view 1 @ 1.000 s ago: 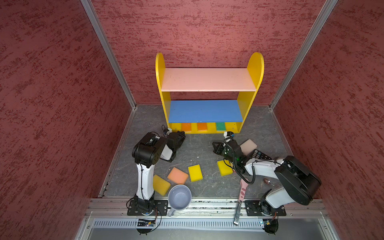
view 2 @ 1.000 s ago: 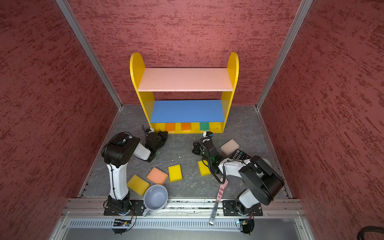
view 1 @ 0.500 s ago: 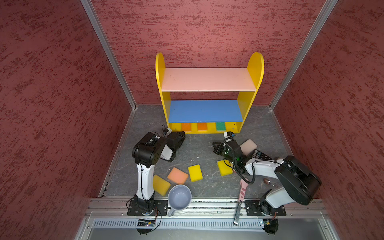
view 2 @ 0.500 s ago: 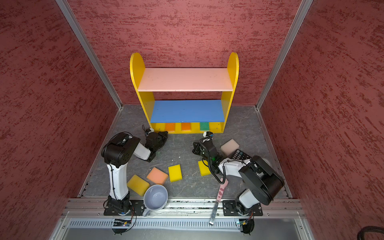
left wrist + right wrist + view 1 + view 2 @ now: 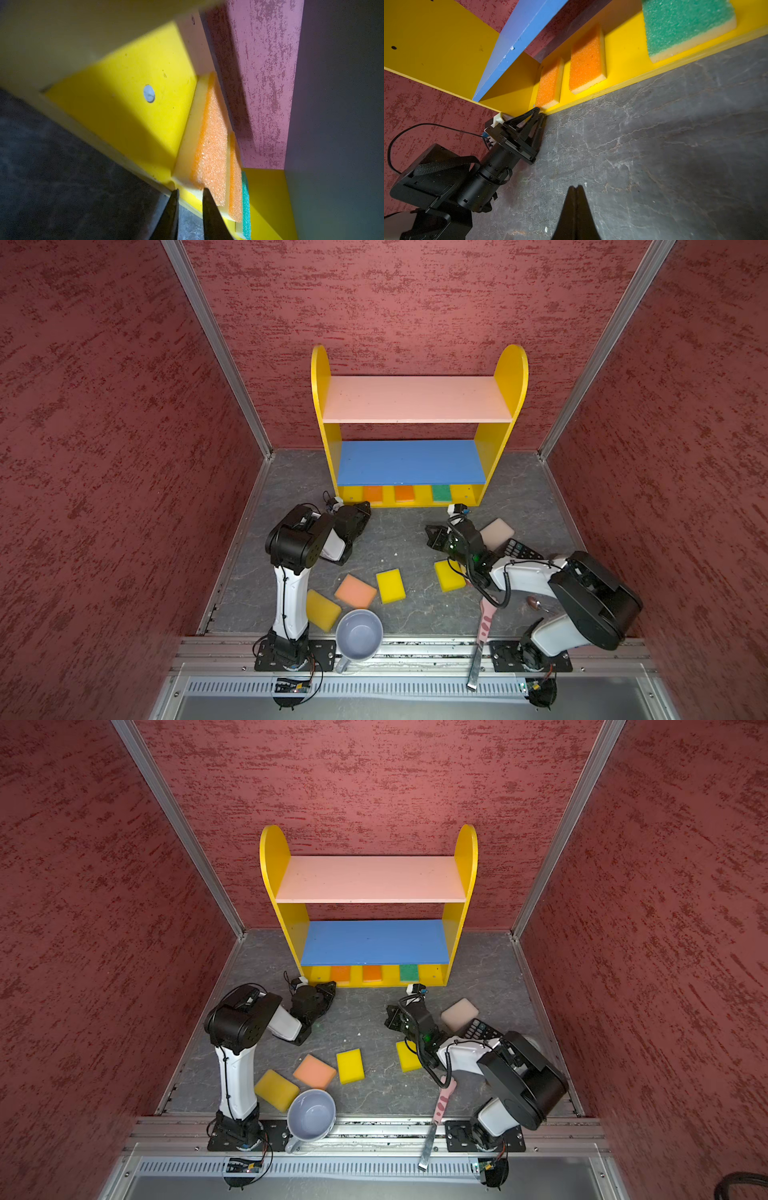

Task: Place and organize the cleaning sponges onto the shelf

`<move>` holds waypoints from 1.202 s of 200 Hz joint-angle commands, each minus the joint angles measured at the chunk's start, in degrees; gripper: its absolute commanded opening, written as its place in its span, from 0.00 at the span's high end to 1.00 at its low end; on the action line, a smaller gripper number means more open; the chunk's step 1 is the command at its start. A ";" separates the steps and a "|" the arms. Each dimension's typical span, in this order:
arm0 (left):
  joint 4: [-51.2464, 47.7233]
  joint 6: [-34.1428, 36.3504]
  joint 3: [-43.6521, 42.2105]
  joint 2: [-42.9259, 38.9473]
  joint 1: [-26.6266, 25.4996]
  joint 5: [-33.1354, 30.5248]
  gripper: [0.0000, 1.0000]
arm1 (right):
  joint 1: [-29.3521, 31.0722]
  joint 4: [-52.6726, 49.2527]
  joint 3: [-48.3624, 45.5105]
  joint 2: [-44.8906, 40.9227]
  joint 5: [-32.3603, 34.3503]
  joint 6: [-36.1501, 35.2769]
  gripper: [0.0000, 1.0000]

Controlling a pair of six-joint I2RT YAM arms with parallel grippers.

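Observation:
The shelf (image 5: 415, 398) stands at the back; its yellow bottom board holds two orange sponges (image 5: 372, 493) (image 5: 404, 492) and a green one (image 5: 441, 492). My left gripper (image 5: 190, 190) is at the board's front left corner, its jaws a little apart with nothing between them, the tips just short of the leftmost orange sponge (image 5: 212, 145). My right gripper (image 5: 576, 186) hangs shut and empty over the floor. On the floor lie yellow sponges (image 5: 390, 585) (image 5: 323, 610) (image 5: 449, 576), a peach one (image 5: 355, 591) and a pale pink one (image 5: 496, 531).
A grey-blue mug (image 5: 358, 635) stands at the front edge by the left arm's base. A pink-handled tool (image 5: 484, 622) and a black calculator (image 5: 521, 549) lie by the right arm. Red walls close in on three sides.
The left gripper's jaws have parted slightly at the leftmost orange sponge on the bottom board. Neither arm has otherwise moved.

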 commanded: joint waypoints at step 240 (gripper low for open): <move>-13.18 3.95 -11.66 -15.79 -1.96 0.33 0.67 | -1.37 -2.19 -2.75 -2.67 -2.58 -2.37 1.00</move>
